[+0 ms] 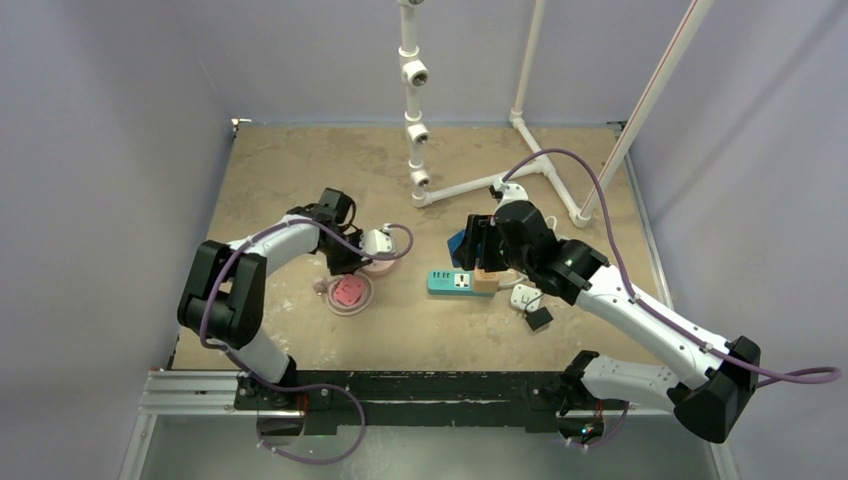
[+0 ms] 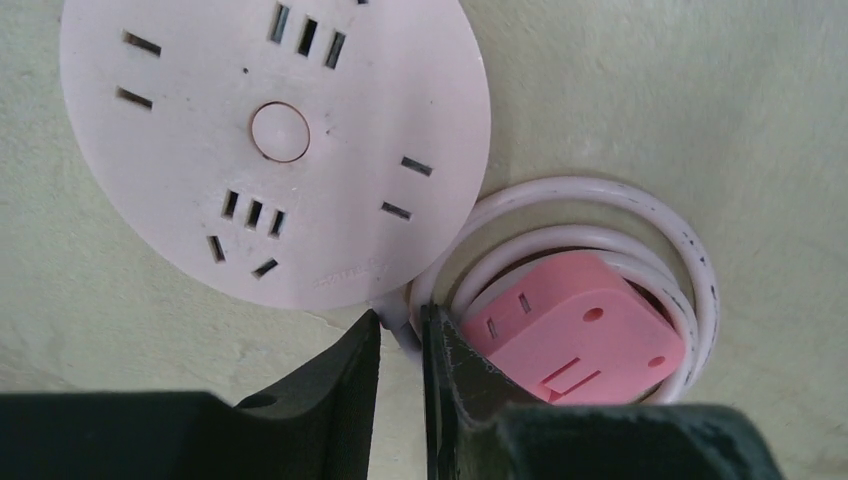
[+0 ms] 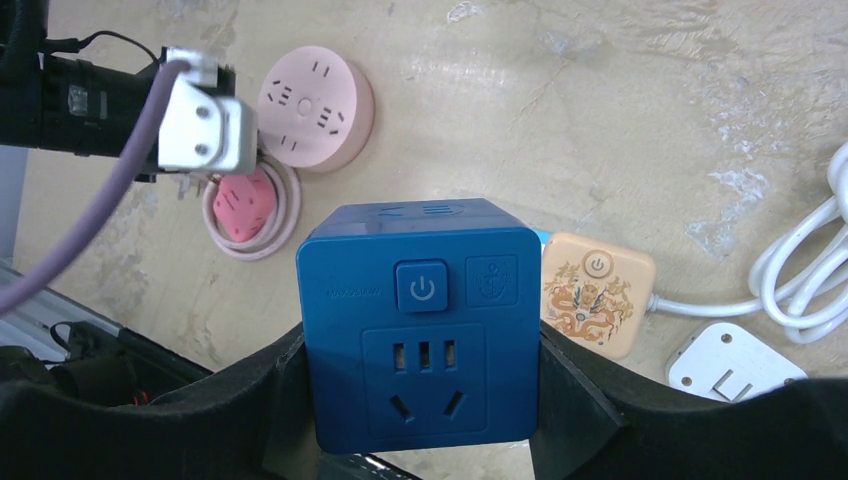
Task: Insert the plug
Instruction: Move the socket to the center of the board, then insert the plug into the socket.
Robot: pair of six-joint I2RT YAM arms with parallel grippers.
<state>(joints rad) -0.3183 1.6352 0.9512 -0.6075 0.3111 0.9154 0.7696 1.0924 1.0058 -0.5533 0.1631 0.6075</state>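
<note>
Left wrist view: left hand (image 2: 401,322), pointing downward, pinches the pale cord (image 2: 580,188).

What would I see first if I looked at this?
Probably the big blue cube socket, clamped in the right gripper, low in the right wrist view. Next, the round pink power strip atop the left wrist view, with a pink plug lying inside the coiled cable beside it.

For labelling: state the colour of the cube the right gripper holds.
The cube is blue; right wrist view.
</note>
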